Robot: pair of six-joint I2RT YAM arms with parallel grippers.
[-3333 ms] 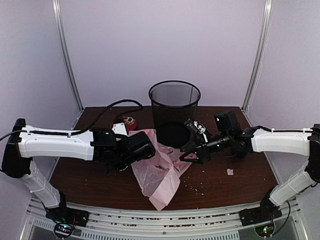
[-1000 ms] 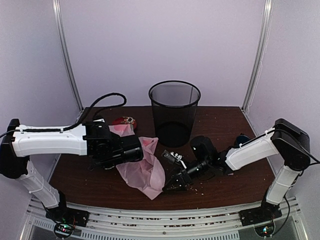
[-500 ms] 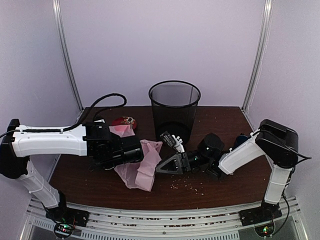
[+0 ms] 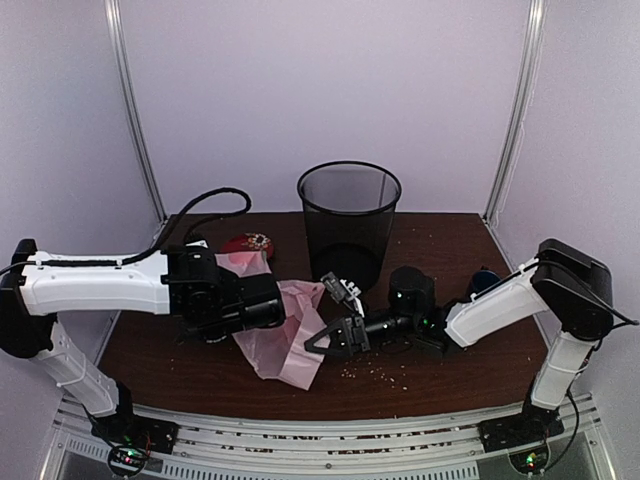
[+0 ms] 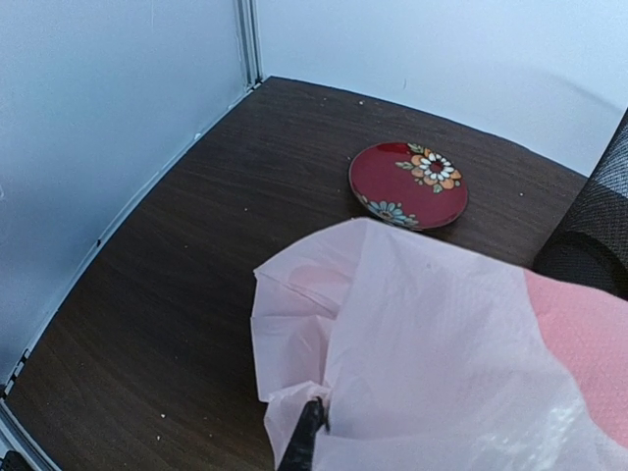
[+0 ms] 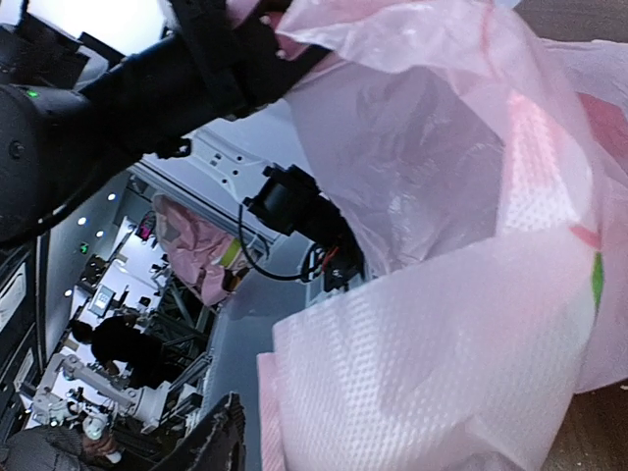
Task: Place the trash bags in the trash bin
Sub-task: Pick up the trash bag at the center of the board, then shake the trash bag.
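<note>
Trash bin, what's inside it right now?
Through the open top of the trash bin only dark mesh wall shows, with no pink plastic inside. The trash bag hangs outside, nearer the arms. The bin's floor is too dark to make out.

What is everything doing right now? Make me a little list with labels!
Pink bag: crumpled, hanging from the left tool, outside the bin
Bin: black mesh, upright, behind the bag
Left tool: shut on the bag
Right tool: at the bag's right edge, grip unclear
Plate: red with flowers, flat on the table
</note>
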